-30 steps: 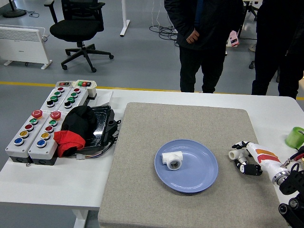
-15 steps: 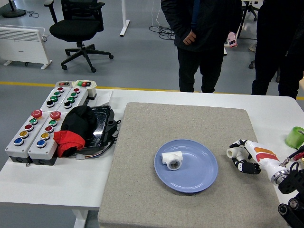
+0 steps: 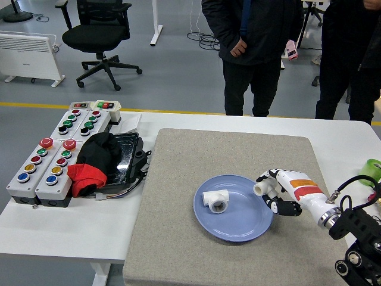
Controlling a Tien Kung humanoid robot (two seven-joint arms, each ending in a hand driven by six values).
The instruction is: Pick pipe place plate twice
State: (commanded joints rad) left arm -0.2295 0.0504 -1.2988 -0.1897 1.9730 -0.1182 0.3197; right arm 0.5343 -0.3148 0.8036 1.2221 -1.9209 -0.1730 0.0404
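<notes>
the right hand [image 3: 277, 189], fingers curled around a white pipe fitting [image 3: 259, 189], hovers at the blue plate [image 3: 233, 207]'s right rim.

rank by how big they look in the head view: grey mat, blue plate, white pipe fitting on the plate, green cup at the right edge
1. grey mat
2. blue plate
3. white pipe fitting and green cup: unsure; the cup is cut off by the picture's edge, so no ranking.
</notes>
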